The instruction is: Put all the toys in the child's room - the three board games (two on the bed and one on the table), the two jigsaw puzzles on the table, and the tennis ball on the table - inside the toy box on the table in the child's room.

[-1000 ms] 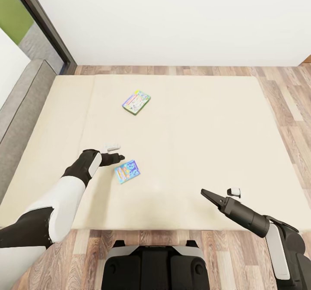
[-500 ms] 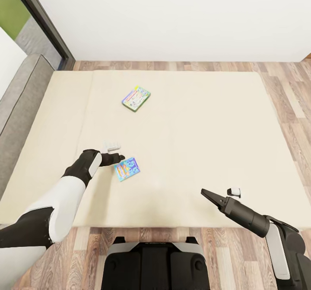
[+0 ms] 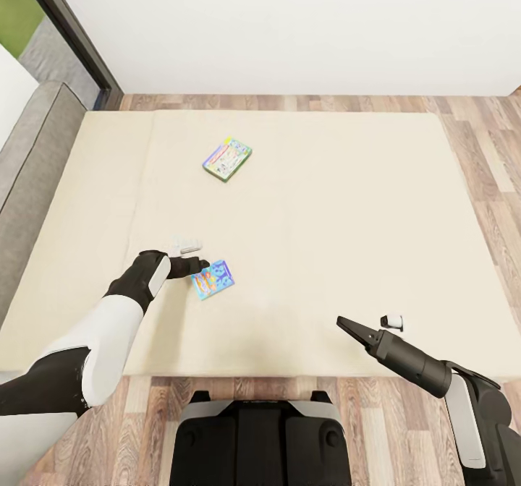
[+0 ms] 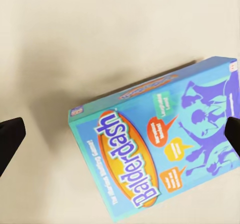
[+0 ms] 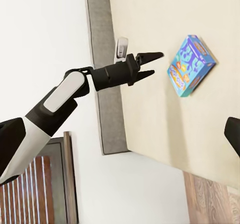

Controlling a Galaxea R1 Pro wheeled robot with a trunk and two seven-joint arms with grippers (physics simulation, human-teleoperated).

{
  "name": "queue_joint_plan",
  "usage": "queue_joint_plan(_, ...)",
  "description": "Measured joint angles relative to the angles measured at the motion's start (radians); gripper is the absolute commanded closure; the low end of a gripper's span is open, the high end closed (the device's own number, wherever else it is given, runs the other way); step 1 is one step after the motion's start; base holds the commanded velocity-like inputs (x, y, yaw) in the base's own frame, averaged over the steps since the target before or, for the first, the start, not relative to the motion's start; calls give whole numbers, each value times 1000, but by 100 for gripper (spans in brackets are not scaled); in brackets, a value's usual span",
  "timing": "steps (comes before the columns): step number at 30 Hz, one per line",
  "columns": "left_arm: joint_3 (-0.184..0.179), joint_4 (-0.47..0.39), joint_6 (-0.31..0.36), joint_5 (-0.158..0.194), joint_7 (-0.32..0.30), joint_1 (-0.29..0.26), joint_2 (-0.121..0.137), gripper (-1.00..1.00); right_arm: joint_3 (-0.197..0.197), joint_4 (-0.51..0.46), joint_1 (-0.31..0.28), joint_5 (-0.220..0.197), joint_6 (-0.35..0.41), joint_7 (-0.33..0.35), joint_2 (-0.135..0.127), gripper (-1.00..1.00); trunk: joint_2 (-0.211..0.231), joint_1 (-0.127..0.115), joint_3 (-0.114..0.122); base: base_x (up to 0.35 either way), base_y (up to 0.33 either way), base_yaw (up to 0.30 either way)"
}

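Observation:
Two board games lie on the beige bed (image 3: 340, 204). The pale colourful one (image 3: 228, 159) is toward the far side. The small blue one (image 3: 213, 278), lettered "Balderdash" (image 4: 150, 154), lies nearer, just right of my left gripper (image 3: 202, 263). That gripper is open and hovers over the blue box's edge, its fingertips (image 4: 10, 139) spread wide on either side, touching nothing. The right wrist view shows the left gripper (image 5: 155, 65) open beside the blue box (image 5: 191, 65). My right gripper (image 3: 341, 322) hangs open over the bed's near right part, holding nothing.
The grey headboard (image 3: 29, 160) runs along the bed's left side, with a dark window frame (image 3: 72, 30) behind it. A white wall stands past the bed. Wood-plank floor (image 3: 485, 168) borders the far, right and near sides. My base (image 3: 260, 435) stands at the near edge.
The whole head view has shifted, so the bed and boxes sit a little higher in the picture. The blue box now lies closer to my left gripper's tips. Both arms keep their pose.

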Motion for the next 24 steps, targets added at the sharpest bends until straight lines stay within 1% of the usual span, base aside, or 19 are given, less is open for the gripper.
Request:
queue_joint_plan(17,0,0,0,1,0,0,-1,-100,-5,3,1,-3,1,3,0,-100,0,0,-28,0,0,0)
queue_joint_plan(24,0,0,0,3,0,0,-3,-100,-5,3,2,-1,-6,3,0,-100,0,0,-32,0,0,0)
